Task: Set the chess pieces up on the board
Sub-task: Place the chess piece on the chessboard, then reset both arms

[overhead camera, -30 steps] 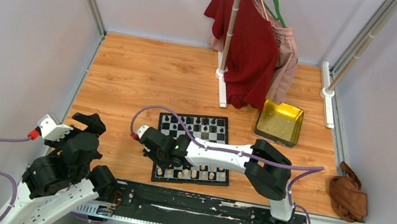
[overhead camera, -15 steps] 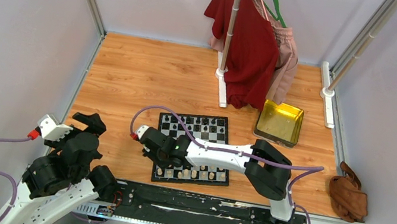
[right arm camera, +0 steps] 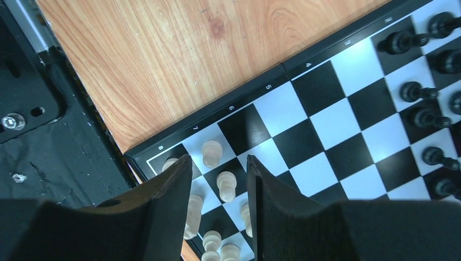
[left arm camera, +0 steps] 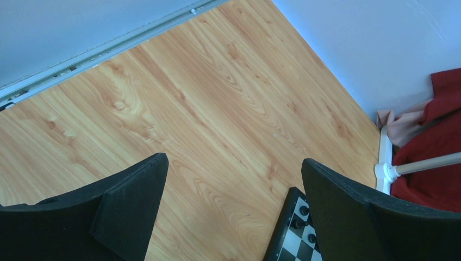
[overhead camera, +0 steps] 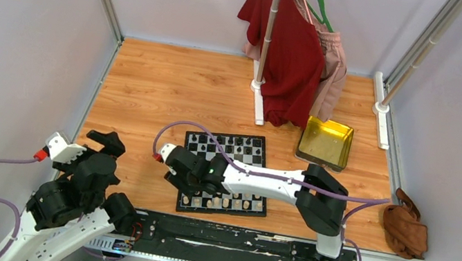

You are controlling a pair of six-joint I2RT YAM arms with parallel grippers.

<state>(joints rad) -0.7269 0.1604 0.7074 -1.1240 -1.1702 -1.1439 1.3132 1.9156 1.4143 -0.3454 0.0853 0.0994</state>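
The board (overhead camera: 247, 151) lies on the wooden table in front of the arms. Black chess pieces (overhead camera: 226, 142) fill its far rows and cream chess pieces (overhead camera: 225, 203) stand along its near edge. My right gripper (overhead camera: 174, 169) hovers over the board's near left corner. In the right wrist view the right gripper (right arm camera: 218, 159) is open, and a cream pawn (right arm camera: 226, 186) stands free between its fingers (right arm camera: 168, 201), touching neither. Another cream pawn (right arm camera: 211, 153) stands just past the tips, and black pieces (right arm camera: 414, 92) line the board's (right arm camera: 326, 125) far side. My left gripper (overhead camera: 104, 144) is wide open over bare wood, left of the board (left arm camera: 296, 239).
A clothes stand with a red garment (overhead camera: 289, 55) rises behind the board. A yellow tin (overhead camera: 326, 142) lies to the back right and a brown cloth (overhead camera: 406, 230) at the right edge. The black base rail (overhead camera: 232, 237) runs just below the board's near edge.
The right arm's elbow has shifted a little to the right and its wrist has moved slightly over the board's corner. The left arm has stayed put.
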